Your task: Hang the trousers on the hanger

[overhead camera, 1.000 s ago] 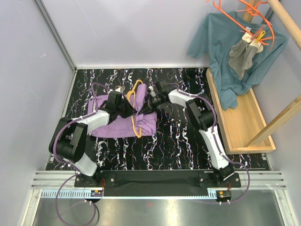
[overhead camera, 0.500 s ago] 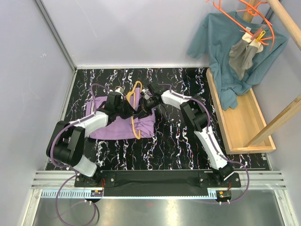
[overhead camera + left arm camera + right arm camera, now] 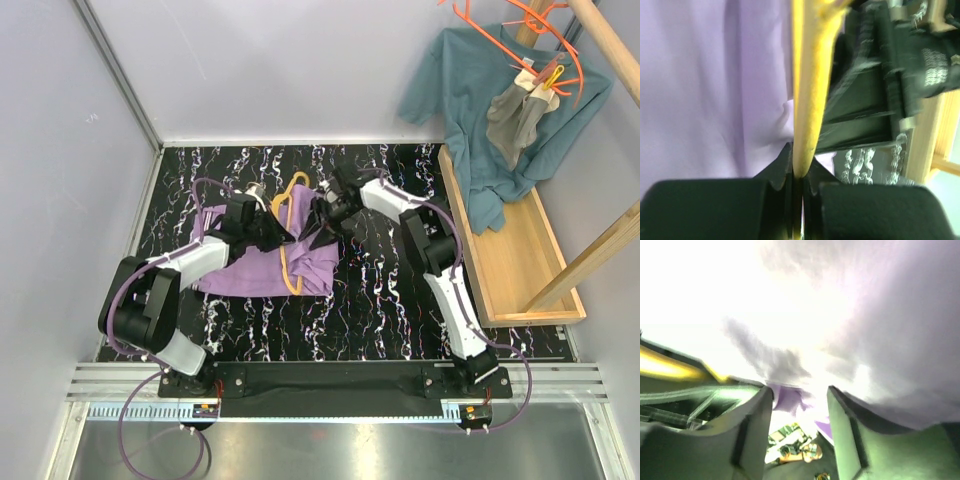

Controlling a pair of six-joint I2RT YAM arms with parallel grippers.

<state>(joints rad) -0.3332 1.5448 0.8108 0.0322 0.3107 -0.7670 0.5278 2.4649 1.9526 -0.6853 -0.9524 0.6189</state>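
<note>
The lilac trousers [image 3: 250, 262] lie bunched on the black marbled table, left of centre. The yellow hanger [image 3: 288, 238] lies across their right part, its hook [image 3: 296, 180] pointing to the far side. My left gripper [image 3: 276, 232] is shut on a hanger bar [image 3: 807, 100], with the trousers [image 3: 715, 90] beneath it; the left gripper [image 3: 801, 172] pinches the bar at its fingertips. My right gripper [image 3: 322, 216] stands open at the trousers' right edge. In the right wrist view the right gripper [image 3: 800, 397] has its fingers [image 3: 752, 432] apart, with a fold of trousers [image 3: 865, 315] just past the tips and the hanger [image 3: 670, 367] at left.
A wooden tray [image 3: 512, 262] runs along the right side of the table. Above it a teal shirt [image 3: 480, 100] and a small grey garment [image 3: 520, 112] hang on orange hangers [image 3: 535, 25] from a wooden rail [image 3: 610, 45]. White walls close the left and far sides.
My right gripper has opened and let go of the trousers cloth, shifting slightly right. The left gripper stays shut on the hanger and has risen a little.
</note>
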